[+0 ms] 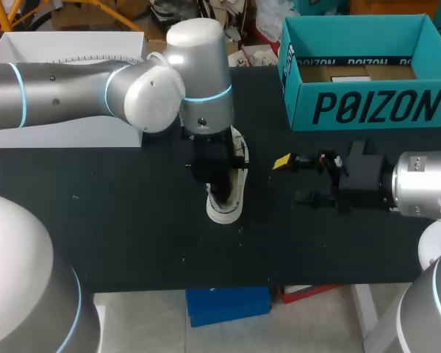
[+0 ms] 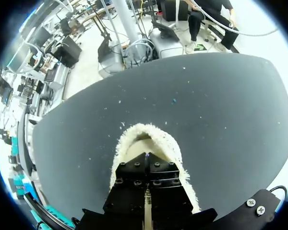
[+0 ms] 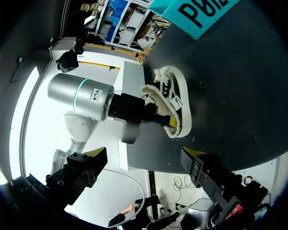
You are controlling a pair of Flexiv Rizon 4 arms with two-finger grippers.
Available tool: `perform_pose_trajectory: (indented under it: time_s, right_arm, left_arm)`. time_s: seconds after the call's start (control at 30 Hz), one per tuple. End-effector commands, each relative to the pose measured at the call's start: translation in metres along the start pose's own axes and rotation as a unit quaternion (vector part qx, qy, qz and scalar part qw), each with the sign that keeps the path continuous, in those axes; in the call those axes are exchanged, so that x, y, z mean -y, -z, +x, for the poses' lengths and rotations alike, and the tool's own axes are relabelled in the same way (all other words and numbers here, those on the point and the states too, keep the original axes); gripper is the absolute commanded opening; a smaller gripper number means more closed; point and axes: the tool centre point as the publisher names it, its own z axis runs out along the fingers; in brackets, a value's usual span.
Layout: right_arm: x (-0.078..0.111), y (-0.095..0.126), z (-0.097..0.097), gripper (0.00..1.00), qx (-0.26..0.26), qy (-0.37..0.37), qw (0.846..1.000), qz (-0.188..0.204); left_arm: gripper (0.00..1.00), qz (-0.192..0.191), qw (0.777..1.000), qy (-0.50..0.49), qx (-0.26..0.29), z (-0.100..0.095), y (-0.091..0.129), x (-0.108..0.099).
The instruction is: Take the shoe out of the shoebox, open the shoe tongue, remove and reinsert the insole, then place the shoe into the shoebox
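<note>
The black counter (image 1: pixel 132 220) fills most of the head view. The silver left arm (image 1: pixel 73 92) comes in from the upper left and bends down at centre frame. The silver right arm (image 1: pixel 426 184) enters at mid-right. An open teal cardboard shoebox (image 1: pixel 367 107) stands on the counter at the upper right, well apart from the shoe.

The white shoe with black markings and a fleecy rim (image 1: pixel 231 193) sits at centre frame on the counter, outside the box. Its long axis runs up and down the frame, one rounded end toward the lower edge; toe and heel cannot be told apart.

The left tool (image 1: pixel 219 193) is sunk into the shoe's opening from above. Its black fingers (image 2: pixel 134 184) are drawn together, tips hidden; what they pinch cannot be told. The right tool (image 1: pixel 288 179), right of the shoe, points at it with fingers spread wide, holding nothing.
</note>
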Motion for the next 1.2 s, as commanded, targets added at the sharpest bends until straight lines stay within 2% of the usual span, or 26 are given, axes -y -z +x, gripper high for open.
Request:
perform_pose_trajectory:
  time_s: [0.03, 0.33, 0.47, 0.63, 0.73, 0.97, 1.2]
  right_arm:
    - [0.000, -0.001, 0.001, 1.00, 0.001, 0.000, 1.000, 0.000]
    - [0.000, -0.001, 0.001, 1.00, 0.001, 0.000, 1.000, 0.000]
    - [0.000, -0.001, 0.001, 1.00, 0.001, 0.000, 1.000, 0.000]
    - [0.000, -0.001, 0.001, 1.00, 0.001, 0.000, 1.000, 0.000]
    - [0.000, -0.001, 0.001, 1.00, 0.001, 0.000, 1.000, 0.000]
    - [0.000, -0.001, 0.001, 1.00, 0.001, 0.000, 1.000, 0.000]
    - [0.000, -0.001, 0.001, 1.00, 0.001, 0.000, 1.000, 0.000]
  left_arm:
    - [0.00, -0.007, 1.000, -0.005, 0.014, 0.007, 0.024, 0.011]
    - [0.00, 0.017, 0.992, 0.034, 0.122, 0.017, 0.068, 0.029]
    - [0.00, 0.004, 0.983, 0.062, 0.170, 0.027, 0.084, 0.026]
    - [0.00, -0.015, 0.966, 0.096, 0.239, 0.035, 0.102, 0.013]
    - [0.00, -0.033, 0.958, 0.112, 0.261, 0.039, 0.113, 0.001]
    - [0.00, -0.068, 0.943, 0.134, 0.295, 0.040, 0.140, -0.027]
    - [0.00, -0.088, 0.938, 0.149, 0.300, 0.034, 0.149, -0.058]
